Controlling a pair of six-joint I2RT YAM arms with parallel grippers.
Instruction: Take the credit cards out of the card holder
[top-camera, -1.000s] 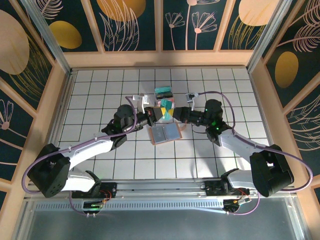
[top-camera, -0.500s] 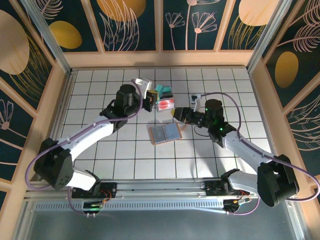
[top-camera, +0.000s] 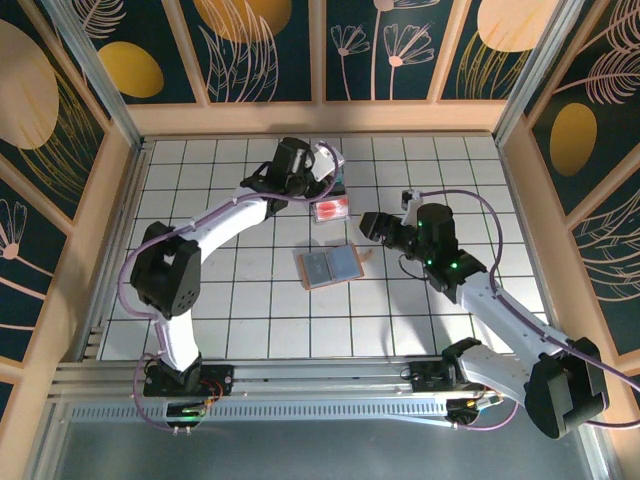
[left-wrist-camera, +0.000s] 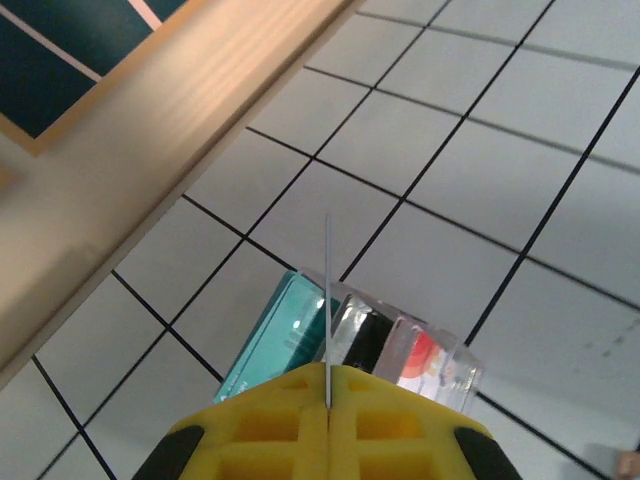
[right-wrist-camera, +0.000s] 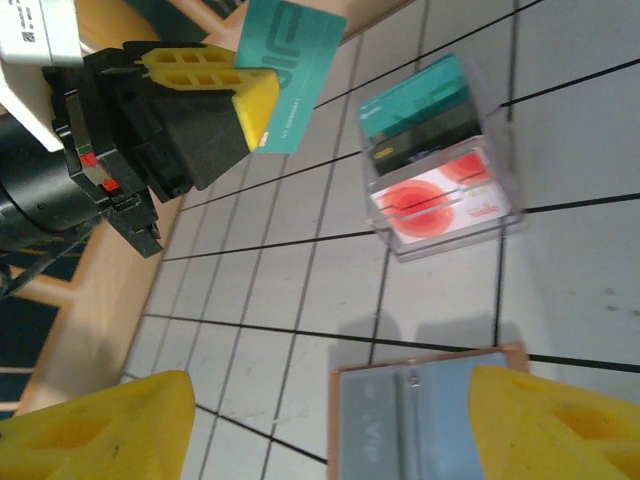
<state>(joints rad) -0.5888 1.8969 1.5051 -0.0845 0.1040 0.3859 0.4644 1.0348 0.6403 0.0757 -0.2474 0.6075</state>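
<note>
Clamping a teal card (right-wrist-camera: 295, 70), left gripper (left-wrist-camera: 327, 385) sits far centre; the card shows edge-on in its own wrist view. Right gripper (right-wrist-camera: 330, 430), jaws apart and empty, is off the back right corner of the open holder (top-camera: 330, 267), cut off in its wrist view. Clear case (right-wrist-camera: 440, 170) just beyond holds overlapping cards, lower ones half hidden.
</note>
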